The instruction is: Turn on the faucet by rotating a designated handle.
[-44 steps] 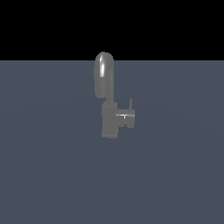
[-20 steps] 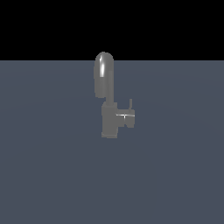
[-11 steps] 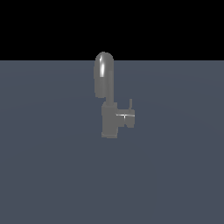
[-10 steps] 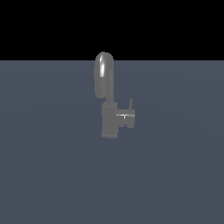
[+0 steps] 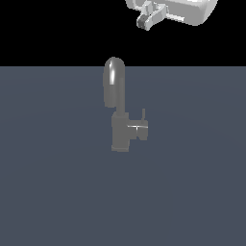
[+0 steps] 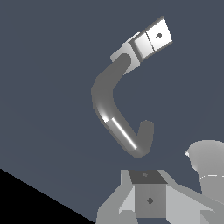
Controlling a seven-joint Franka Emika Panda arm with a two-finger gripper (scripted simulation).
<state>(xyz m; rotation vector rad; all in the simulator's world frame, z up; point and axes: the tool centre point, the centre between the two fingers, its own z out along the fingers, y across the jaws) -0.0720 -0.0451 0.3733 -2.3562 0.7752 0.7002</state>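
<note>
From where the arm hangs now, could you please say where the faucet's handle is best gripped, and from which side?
Probably grip the thin upright lever tab on the handle, the short stub on the exterior view's right of the faucet body. Come down from above, since the claw hangs high above and apart from it, and keep clear of the tall arched spout.

Grey metallic faucet (image 5: 120,126) upright mid-scene, arched glossy spout, short handle (image 5: 140,128) stub on exterior view's right
</note>
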